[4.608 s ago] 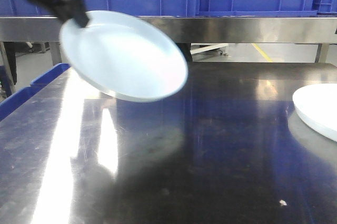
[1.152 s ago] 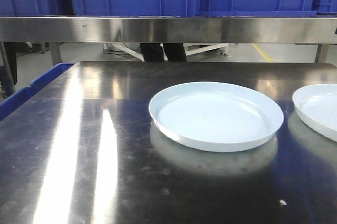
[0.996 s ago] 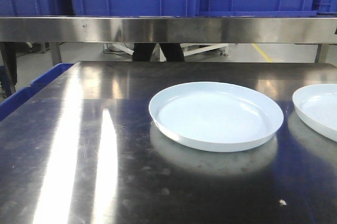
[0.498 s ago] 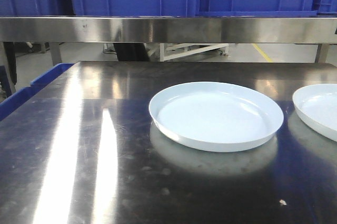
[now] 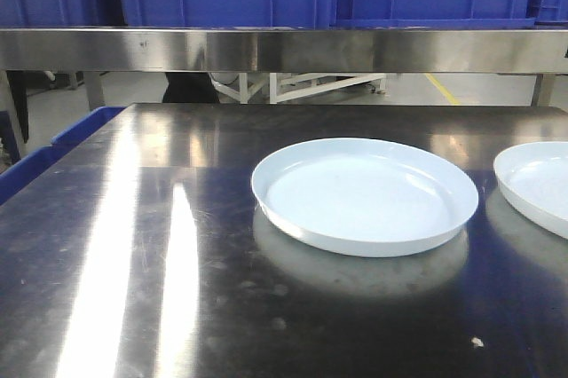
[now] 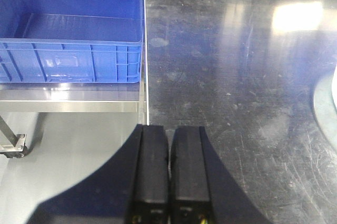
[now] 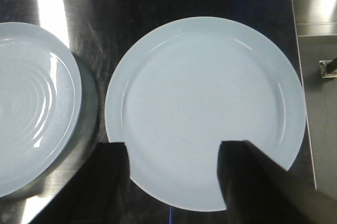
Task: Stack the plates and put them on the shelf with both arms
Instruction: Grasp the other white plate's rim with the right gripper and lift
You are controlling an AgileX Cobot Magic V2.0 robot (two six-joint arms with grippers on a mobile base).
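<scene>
A few seconds ago the centre plate [image 5: 364,196] hangs tilted in the air, held by a black gripper. Now it lies flat on the table [image 5: 133,245], free, and it is unmoved over the last second. So, as I judge, the setting down is finished and the stacking can start.

The right plate [image 7: 205,103] lies just beside the centre plate, to its right, not touching. The right gripper [image 7: 172,144] hovers over this right plate with its fingers wide and holds nothing. The left gripper [image 6: 168,129] is well left of the centre plate, with its fingers pressed together and empty.

Both plates are round, so neither has a long axis or a pointing end. The hollow side faces up.
</scene>
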